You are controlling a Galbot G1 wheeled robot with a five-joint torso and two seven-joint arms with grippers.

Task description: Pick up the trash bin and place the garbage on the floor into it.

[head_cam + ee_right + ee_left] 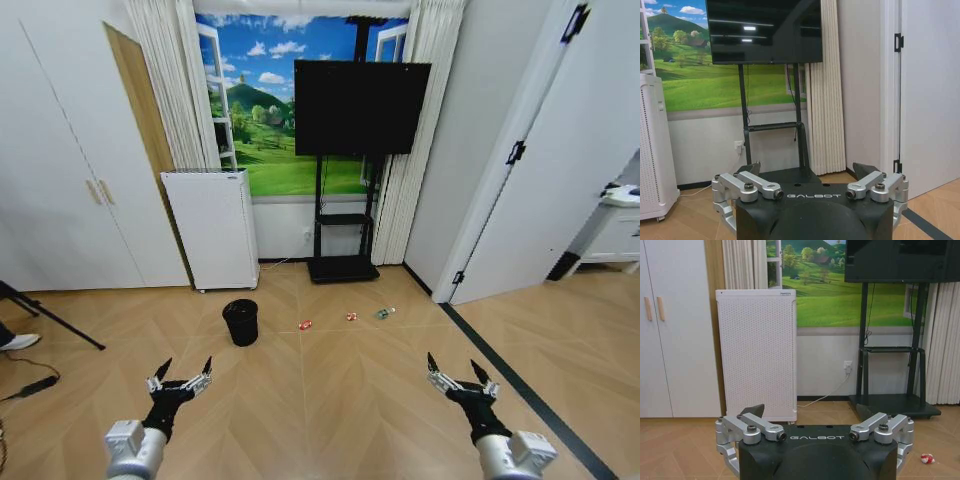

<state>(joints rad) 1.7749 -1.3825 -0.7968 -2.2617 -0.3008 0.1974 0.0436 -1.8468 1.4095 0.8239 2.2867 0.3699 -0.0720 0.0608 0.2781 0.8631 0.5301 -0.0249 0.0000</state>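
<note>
Nearest the camera, the left gripper (183, 374) hangs low over the floor (330, 400), fingers spread wide and holding nothing; the right gripper (458, 372) hangs level with it, well apart, equally wide open and empty. Only the left one points roughly toward the bin (240, 322), which stands upright on the parquet farther out, closer to the left gripper's line than the right's. To the right of the bin, apart from it, the garbage lies in a loose row on the floor: a red wrapper (305, 324) nearest the bin, a second red piece (351, 316) beyond that, then the bottle (385, 313) farthest from it. Behind the bin, near the wall, stands the white appliance (212, 230). Farther right of the bin and back against the wall is the TV (361, 107) on its black stand (343, 268). A dark strip (520, 385) runs along the floor well to the right of the bin.
</note>
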